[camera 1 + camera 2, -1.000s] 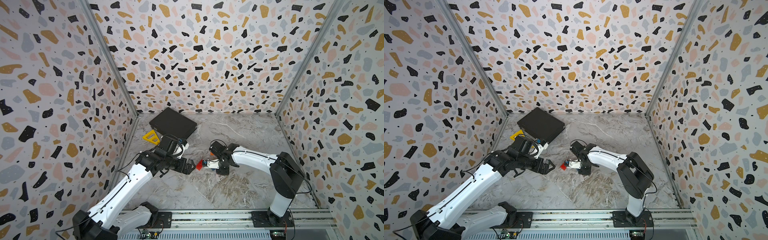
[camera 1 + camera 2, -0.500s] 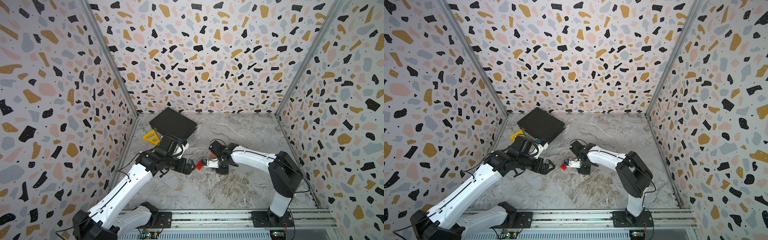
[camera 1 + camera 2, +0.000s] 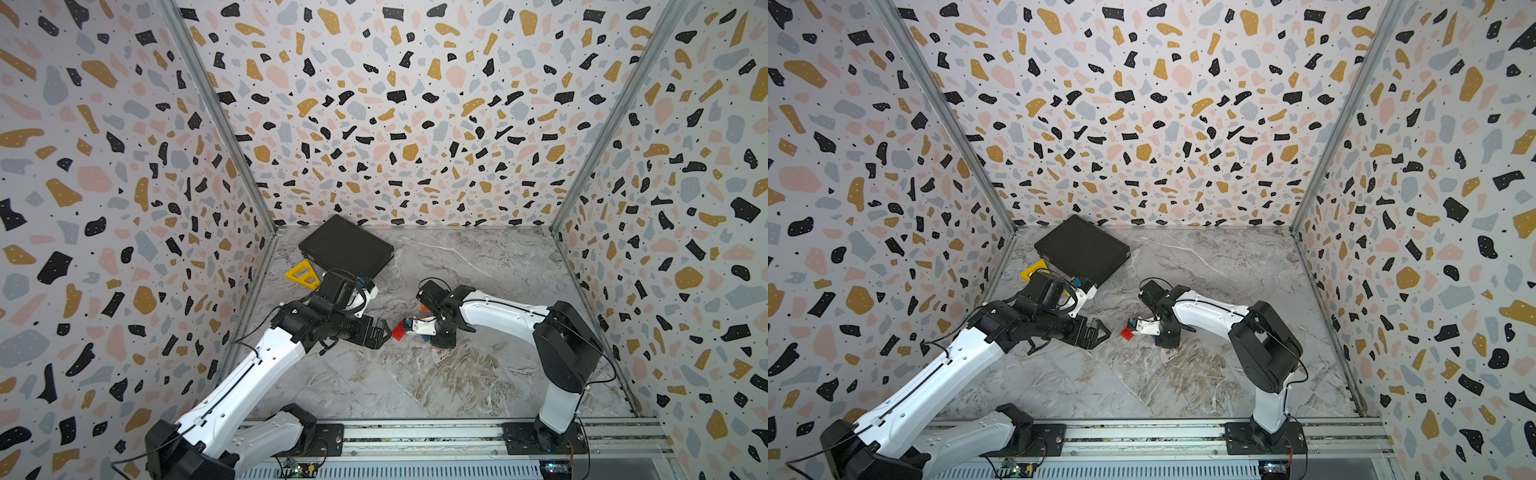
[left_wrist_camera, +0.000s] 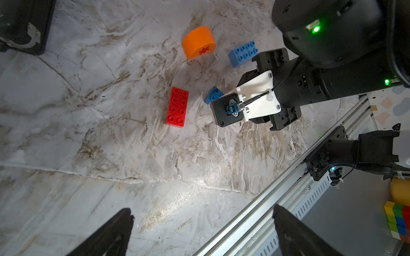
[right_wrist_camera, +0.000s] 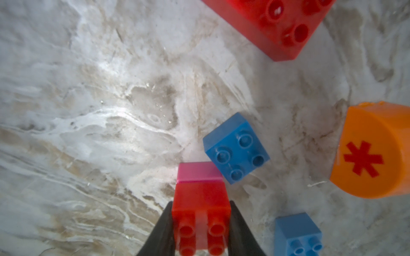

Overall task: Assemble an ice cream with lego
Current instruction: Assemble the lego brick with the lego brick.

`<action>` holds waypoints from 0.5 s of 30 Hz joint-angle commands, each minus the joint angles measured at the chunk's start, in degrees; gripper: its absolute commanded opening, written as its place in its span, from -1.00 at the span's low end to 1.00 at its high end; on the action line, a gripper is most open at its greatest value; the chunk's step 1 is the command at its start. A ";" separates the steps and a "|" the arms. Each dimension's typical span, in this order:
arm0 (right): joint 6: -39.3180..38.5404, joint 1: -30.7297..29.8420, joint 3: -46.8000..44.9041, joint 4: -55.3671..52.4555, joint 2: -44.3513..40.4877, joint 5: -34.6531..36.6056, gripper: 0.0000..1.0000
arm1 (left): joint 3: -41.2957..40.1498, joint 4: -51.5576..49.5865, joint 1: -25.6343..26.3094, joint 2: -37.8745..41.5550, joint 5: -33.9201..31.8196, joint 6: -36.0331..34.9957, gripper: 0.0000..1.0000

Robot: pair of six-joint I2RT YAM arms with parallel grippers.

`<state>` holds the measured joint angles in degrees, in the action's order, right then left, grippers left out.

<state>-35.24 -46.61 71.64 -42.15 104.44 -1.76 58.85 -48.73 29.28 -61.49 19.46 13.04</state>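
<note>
My right gripper (image 5: 200, 202) is shut on a small red square brick (image 5: 200, 221) that sits on a pink one (image 5: 199, 171), held low over the marble floor. Right beside the pink brick lies a small blue square brick (image 5: 236, 148). The orange dome (image 5: 372, 153) with its red asterisk, a long red brick (image 5: 277, 24) and a long light-blue brick (image 5: 297, 235) lie loose around it. In the left wrist view the dome (image 4: 198, 42), long red brick (image 4: 177, 106) and light-blue brick (image 4: 243, 53) lie apart. My left gripper (image 3: 384, 328) hovers open and empty beside the long red brick (image 3: 398, 330).
A black case (image 3: 347, 247) lies at the back left with a yellow triangular frame (image 3: 302, 274) beside it. Patterned walls close in three sides. A metal rail (image 3: 415, 434) runs along the front edge. The two arms face each other closely at mid-floor.
The right arm's elbow has edged slightly left. The right gripper has shifted slightly left and back; the left gripper and the loose bricks stand as before.
</note>
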 commanded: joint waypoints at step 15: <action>-0.97 0.29 -1.32 -6.46 8.22 -0.61 -0.70 | -0.84 1.36 -0.36 0.06 2.15 -0.51 0.99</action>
<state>-35.83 -46.46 73.76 -44.56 106.85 -2.11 58.85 -48.73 29.28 -61.52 20.67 13.04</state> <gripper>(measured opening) 0.338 0.995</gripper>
